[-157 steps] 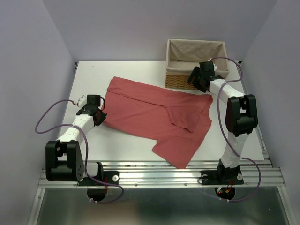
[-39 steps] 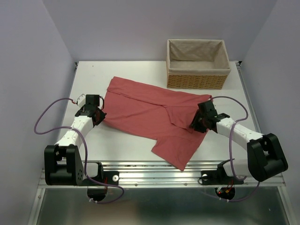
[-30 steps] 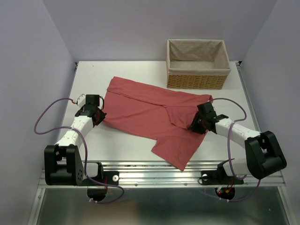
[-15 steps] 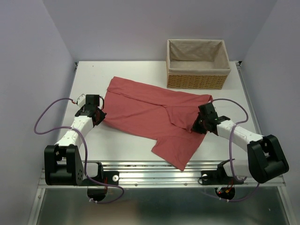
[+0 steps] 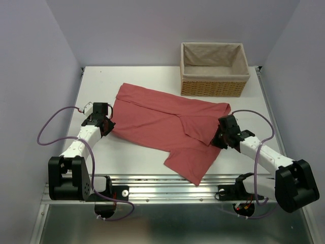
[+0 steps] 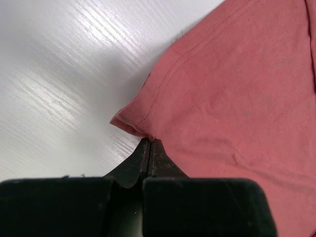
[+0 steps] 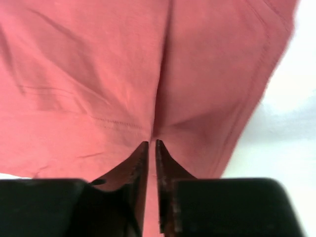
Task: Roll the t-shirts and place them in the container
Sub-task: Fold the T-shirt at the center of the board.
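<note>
The t-shirt (image 5: 167, 122), spread across the middle of the table (image 5: 127, 76) toward its near edge, is pinched at its left hem by the clenched left gripper (image 5: 107, 124), while the right gripper (image 5: 219, 138), slightly open at the cloth, holds nothing

A white worktop (image 5: 152, 76) with a faint streaked grain sits in a narrow booth of plain pale lilac walls: back wall (image 5: 152, 30), left wall (image 5: 30, 76) and right wall (image 5: 299, 61). Along its near edge runs a slotted metal rail (image 5: 172, 189), with a dull grey metal sheet (image 5: 172, 226) below. The light is soft and even, leaving a pale sheen on the worktop.
</note>
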You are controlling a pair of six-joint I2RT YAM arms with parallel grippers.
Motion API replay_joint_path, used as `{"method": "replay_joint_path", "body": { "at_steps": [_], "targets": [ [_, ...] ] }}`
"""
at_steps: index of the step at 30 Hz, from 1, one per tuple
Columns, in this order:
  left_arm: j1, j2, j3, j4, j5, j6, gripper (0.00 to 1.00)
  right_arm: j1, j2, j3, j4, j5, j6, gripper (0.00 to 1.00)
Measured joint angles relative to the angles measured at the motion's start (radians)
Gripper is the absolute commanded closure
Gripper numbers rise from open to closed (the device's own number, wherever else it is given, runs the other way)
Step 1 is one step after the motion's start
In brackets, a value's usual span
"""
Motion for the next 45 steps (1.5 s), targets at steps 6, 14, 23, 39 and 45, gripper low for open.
{"method": "replay_joint_path", "body": {
  "at_steps": [6,14,23,39,45],
  "targets": [
    [0.000,0.000,0.000,0.000,0.000,0.000,1.00,0.000,-0.023,0.005,-0.088,0.044,-0.023,0.70],
    [0.000,0.006,0.000,0.000,-0.003,0.001,1.00,0.179,-0.079,0.096,-0.197,0.079,-0.050,0.59],
    [0.000,0.010,0.000,-0.001,-0.013,0.001,1.00,0.584,0.043,0.142,-0.277,0.121,0.056,0.53],
    [0.000,0.011,0.003,-0.013,-0.023,0.001,1.00,0.755,0.176,0.134,-0.268,0.122,0.149,0.57],
    [0.000,0.011,0.004,-0.016,-0.023,0.001,1.00,0.756,0.189,0.107,-0.235,0.128,0.173,0.95]
  ]
}}
